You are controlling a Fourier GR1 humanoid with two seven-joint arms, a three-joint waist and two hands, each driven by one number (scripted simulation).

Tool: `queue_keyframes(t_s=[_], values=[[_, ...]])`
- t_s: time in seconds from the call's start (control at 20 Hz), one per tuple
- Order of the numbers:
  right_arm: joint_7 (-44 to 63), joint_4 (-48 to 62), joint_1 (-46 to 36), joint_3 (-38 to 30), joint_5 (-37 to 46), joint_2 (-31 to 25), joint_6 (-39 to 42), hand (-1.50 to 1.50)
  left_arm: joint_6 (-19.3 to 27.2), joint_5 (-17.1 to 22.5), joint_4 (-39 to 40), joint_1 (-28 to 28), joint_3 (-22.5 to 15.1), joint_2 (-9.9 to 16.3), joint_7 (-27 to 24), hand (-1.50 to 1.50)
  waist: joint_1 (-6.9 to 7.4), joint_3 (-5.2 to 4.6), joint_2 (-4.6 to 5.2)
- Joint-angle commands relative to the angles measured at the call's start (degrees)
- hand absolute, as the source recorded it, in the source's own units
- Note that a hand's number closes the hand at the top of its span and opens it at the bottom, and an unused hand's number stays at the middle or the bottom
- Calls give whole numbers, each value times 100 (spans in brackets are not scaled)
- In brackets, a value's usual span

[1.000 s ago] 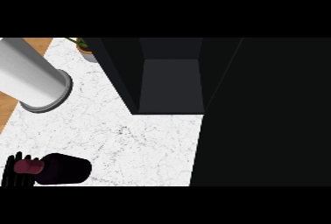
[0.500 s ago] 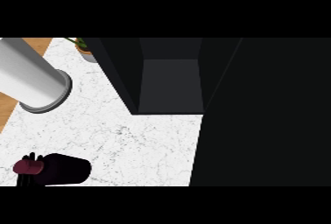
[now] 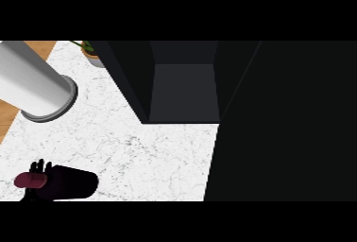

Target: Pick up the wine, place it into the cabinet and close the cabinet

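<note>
— Left hand (image 3: 38, 169), was it curled round the wine bottle (image 3: 63, 182)?
— Not yet, you had it beside the bottle (low left, on the counter (image 3: 140, 151)). Its neck pointed away from the open cabinet (image 3: 185, 90) wall.

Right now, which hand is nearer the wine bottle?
Left. The left hand is right at the wine bottle, fingers showing at its capped end in the counter's lower left corner. The right hand is out of view, so its distance cannot be told.
</note>
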Motion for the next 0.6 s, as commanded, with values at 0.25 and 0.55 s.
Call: queue_keyframes(t_s=[0.25, 0.55], values=[[614, -464, -114, -9, -260, -27, -197, -150, -97, -143, 804, -455, -23, 110, -554, -150, 13, 1, 2], [959, -519, -375, -406, -601, -257, -238, -150, -47, -287, 1209, -935, -240, -159, -810, 150, -38, -2, -8]])
